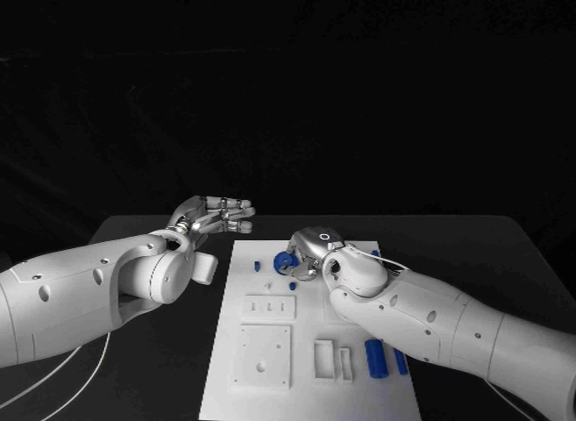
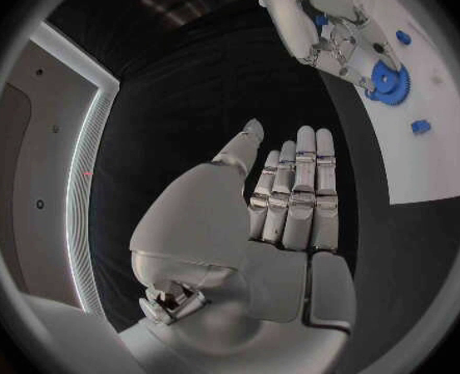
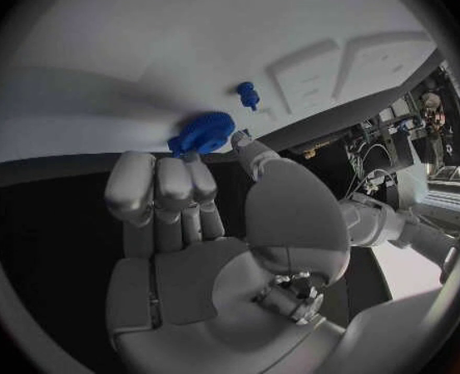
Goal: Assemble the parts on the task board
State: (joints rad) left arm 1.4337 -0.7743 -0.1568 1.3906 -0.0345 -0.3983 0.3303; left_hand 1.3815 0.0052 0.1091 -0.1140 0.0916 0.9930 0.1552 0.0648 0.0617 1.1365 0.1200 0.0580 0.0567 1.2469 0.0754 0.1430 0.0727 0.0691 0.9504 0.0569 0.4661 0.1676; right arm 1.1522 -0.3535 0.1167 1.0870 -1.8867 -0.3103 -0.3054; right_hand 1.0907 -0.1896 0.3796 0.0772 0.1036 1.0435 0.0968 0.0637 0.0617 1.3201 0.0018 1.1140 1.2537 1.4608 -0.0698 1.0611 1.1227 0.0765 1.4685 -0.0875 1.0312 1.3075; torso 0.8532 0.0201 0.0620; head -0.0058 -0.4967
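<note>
A: What lies on the task board (image 1: pixel 364 399) around the work?

B: Near its front edge two blue cylinders (image 1: pixel 376 358) lie side by side, just beside a white block with slots (image 1: pixel 327 360). Left of those sits a square white plate (image 1: pixel 264 355), and farther back a smaller white plate with slots (image 1: pixel 270 307). A small blue peg (image 1: pixel 294 285) stands on the board between that smaller plate and the right hand, and a tiny blue piece (image 1: pixel 259 265) lies close to the board's left edge.

A: And the part being handled?

B: The blue gear (image 1: pixel 285 261) is at the far end of the board, in its left half. The left wrist view shows its toothed rim (image 2: pixel 388 81) plainly.

A: Does anything stand in the way?

B: From the head view, the right hand (image 1: pixel 316 250) and its forearm cover the board's far right part and hide part of the gear.

A: How does that hand sit?

B: It reaches in from the right, fingers bent down over the gear. In the right wrist view its fingertips (image 3: pixel 193 170) meet the gear (image 3: pixel 200 133), the thumb on one side, so it pinches the gear.

A: The other one?

B: The left hand (image 1: pixel 216 215) is raised off the board's left side, above the black table (image 1: pixel 149 230). Its fingers (image 2: pixel 297 187) lie straight and pressed together, holding nothing, well apart from the gear.
</note>
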